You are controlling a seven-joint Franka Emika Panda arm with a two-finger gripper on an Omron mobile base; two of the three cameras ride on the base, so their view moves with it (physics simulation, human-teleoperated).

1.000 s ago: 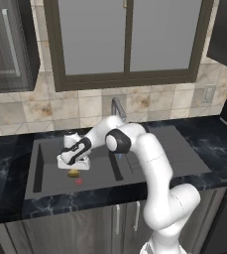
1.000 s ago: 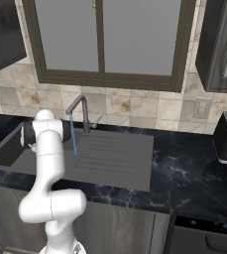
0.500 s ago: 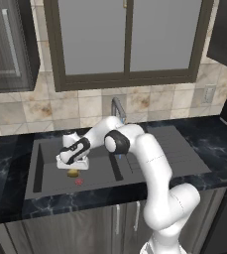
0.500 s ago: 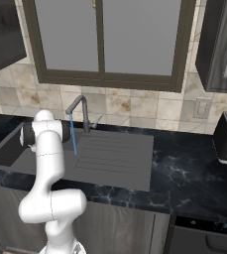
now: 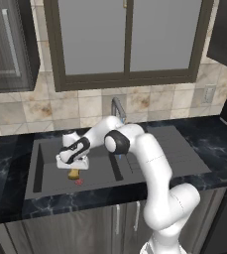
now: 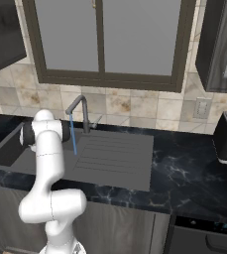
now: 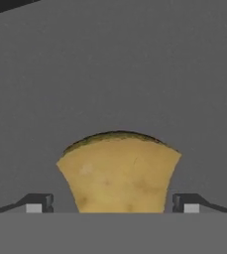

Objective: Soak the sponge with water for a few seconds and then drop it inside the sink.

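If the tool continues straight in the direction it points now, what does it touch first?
Most likely the small yellow-tan sponge block, which sits between and just ahead of the open tool tips. Behind it lies the floor of the dark grey matte sink basin; how far is unclear.

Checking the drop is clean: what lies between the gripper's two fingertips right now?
The sponge sits between the fingertips, with a gap on each side, as the hand view shows. In the left base view it sits just under the gripper, over the sink.
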